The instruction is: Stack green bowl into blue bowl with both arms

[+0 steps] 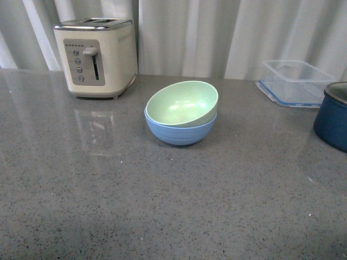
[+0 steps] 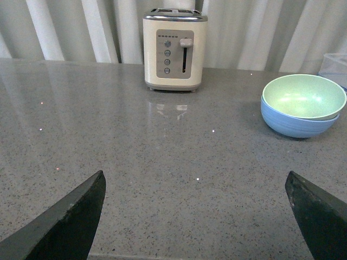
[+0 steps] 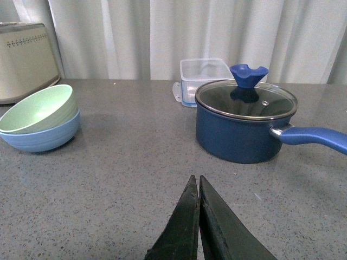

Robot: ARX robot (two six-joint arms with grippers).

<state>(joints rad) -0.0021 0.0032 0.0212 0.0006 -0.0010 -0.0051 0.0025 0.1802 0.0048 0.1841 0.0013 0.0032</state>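
Green bowl (image 1: 182, 103) tilted inside blue bowl (image 1: 180, 131); left end effector (image 2: 198, 216) spread wide, right end effector (image 3: 198, 187) closed empty.

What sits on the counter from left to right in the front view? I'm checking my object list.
Toaster → green bowl nested tilted in the blue bowl → clear container → navy pot at the right edge.

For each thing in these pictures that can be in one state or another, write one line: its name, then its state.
green bowl: nested in the blue bowl, tilted, empty.
blue bowl: upright on the counter, holding the green bowl.
toaster: lever up.
navy pot: glass lid on.
clear container: no lid on it, looks empty.
left gripper: open, holding nothing.
right gripper: shut, holding nothing.
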